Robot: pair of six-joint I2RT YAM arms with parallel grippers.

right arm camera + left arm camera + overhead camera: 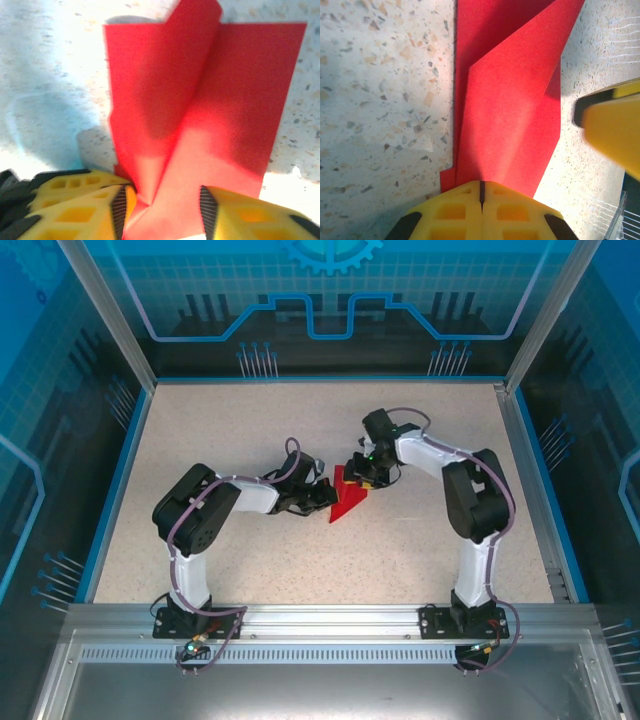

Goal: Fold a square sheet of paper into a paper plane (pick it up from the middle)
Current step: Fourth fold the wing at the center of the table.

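Worktop (pixel 200 440): pale, speckled, stone-look slab, matt and smooth. We see it under the paper plane (pixel 347 503), reaching well out from it on every side.
Paper plane: thin, bright red sheet, part-folded into a narrow pointed wedge of overlapping layers with straight, sharp edges. It lies mostly flat, with one flap rising along its centre crease.
Right tool (pixel 162 205): blocky yellow plastic fingers with ribbed dark pads. The jaws stand apart astride the plane's raised flap at its wide end.
Left tool (pixel 481 192): same yellow build, jaws pressed fully together at the plane's left edge. We cannot tell whether a layer is nipped between them.
Risk, flap: we judge that if the right tool squeezes off the crease line, it will crumple the flap or set a crooked fold.
Risk, slip: so light a sheet on so smooth a worktop may swivel or tear if either tool drags sideways.
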